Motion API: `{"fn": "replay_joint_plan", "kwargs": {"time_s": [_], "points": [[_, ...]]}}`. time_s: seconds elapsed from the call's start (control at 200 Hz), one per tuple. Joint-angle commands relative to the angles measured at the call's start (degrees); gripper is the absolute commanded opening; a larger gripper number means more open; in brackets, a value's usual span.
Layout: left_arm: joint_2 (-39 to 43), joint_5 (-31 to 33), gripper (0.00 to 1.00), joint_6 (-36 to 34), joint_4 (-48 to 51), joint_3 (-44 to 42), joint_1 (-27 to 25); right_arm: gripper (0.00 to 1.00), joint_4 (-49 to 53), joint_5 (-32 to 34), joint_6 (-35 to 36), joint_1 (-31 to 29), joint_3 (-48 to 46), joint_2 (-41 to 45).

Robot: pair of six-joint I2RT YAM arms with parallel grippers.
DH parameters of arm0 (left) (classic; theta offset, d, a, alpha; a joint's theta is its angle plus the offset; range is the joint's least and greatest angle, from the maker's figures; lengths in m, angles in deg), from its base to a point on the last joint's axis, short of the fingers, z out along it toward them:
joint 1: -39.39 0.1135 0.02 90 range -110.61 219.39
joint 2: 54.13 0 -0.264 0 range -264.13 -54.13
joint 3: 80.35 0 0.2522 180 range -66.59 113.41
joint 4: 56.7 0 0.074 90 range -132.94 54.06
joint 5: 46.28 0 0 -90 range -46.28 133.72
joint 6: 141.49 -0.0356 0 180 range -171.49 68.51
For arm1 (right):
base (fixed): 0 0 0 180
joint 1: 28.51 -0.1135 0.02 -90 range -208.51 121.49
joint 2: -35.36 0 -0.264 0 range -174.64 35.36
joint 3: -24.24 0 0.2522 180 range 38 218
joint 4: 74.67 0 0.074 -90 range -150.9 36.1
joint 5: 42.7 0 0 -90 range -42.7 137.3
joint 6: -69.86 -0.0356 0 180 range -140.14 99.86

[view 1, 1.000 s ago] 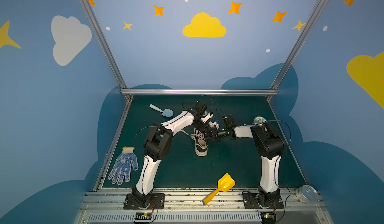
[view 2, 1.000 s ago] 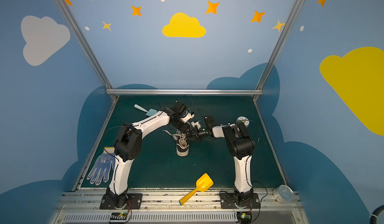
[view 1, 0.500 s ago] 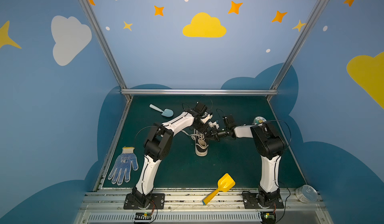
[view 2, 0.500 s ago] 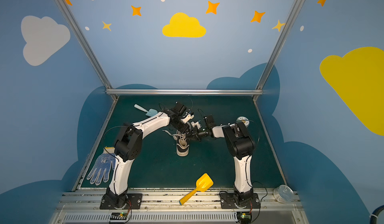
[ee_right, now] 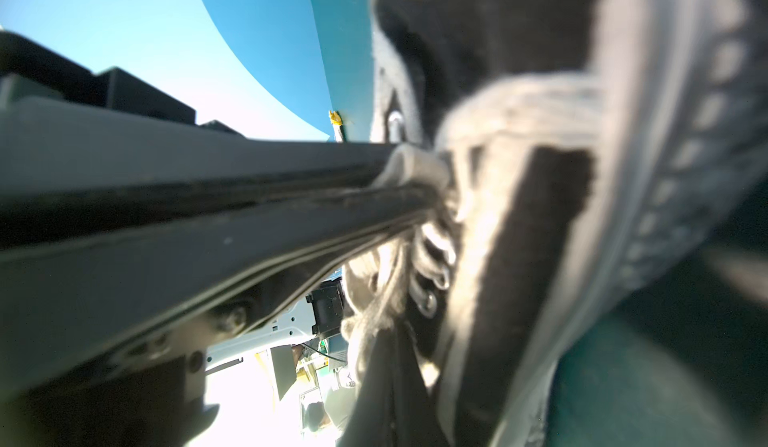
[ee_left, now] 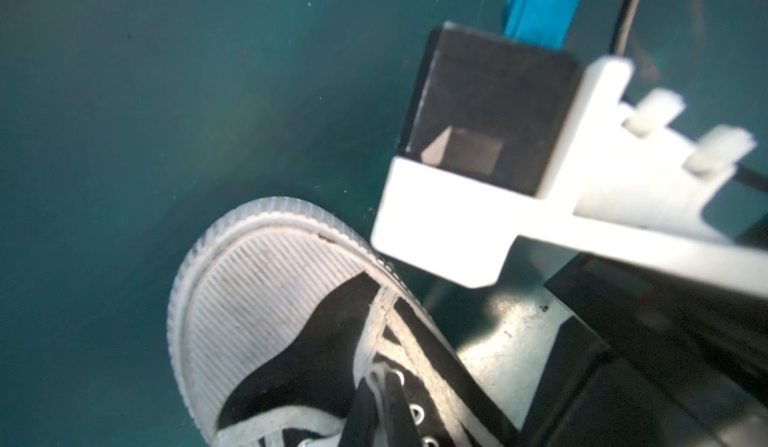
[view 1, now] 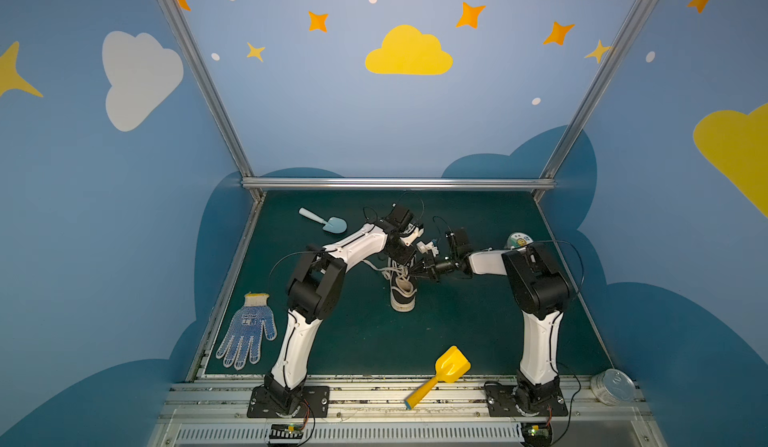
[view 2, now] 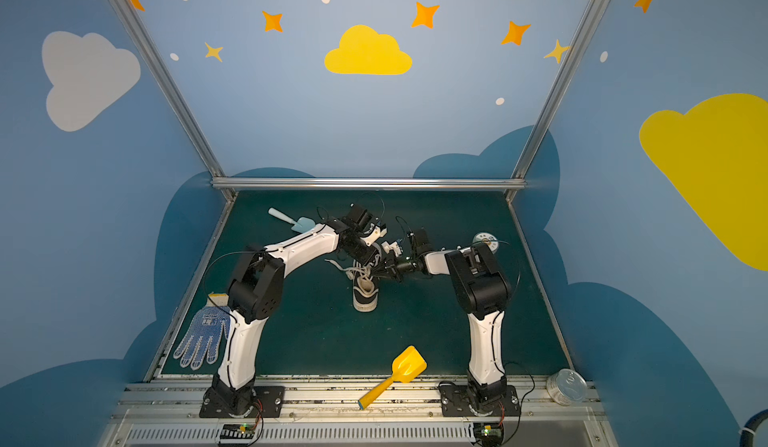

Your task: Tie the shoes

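No text can be read; the glove (view 1: 247, 332) bears a printed mark (too small to make out).

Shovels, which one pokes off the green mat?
The yellow shovel: its handle lies across the front metal rail. The light blue shovel lies wholly on the mat.

A white knit work glove with blue dots (view 1: 247, 332) lies just inside the left edge of the dark green table mat (view 1: 457, 332), near its front left corner. A pale blue plastic toy trowel (view 1: 326, 221) lies near the far left corner. A yellow plastic toy shovel (view 1: 444, 372) crosses the front edge. A round green-and-white disc (view 1: 519, 240) sits by the right edge. A round silver tin (view 1: 613, 386) stands just off the front right corner.
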Motion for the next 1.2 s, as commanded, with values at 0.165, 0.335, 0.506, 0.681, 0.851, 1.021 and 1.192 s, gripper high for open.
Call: {"fn": "replay_joint_plan", "kwargs": {"time_s": [0.165,0.335,0.506,0.681,0.851,1.021,1.192], "points": [[4.83,-1.37,0.04,2.33,-1.53,-1.6,0.61,0.0,1.06,-0.24,0.75,0.62,-0.59,3.36],[6.56,-1.29,0.03,3.12,-2.41,-2.85,0.91,0.0,1.85,-0.07,1.45,0.87,-1.44,4.24],[7.39,-2.18,0.03,3.72,-2.39,-3.26,1.24,0.0,2.34,-0.02,1.9,1.2,-2.15,5.15],[8.42,-4.91,0.08,4.44,-4.79,-5.3,1.27,0.0,2.4,-0.09,1.98,1.49,-1.99,5.13],[7.76,-5.64,0.08,5.4,-6.59,-6.64,1.54,0.0,2.03,-0.3,1.76,1.44,-0.37,3.55],[8.0,-5.93,0.04,6.01,-7.14,-7.17,1.85,0.0,2.38,-0.34,1.94,1.55,-0.09,3.11],[9.96,-5.32,0.03,6.38,-8.04,-8.0,2.22,0.0,3.54,-0.08,2.9,2.1,-1.19,4.17]]}}
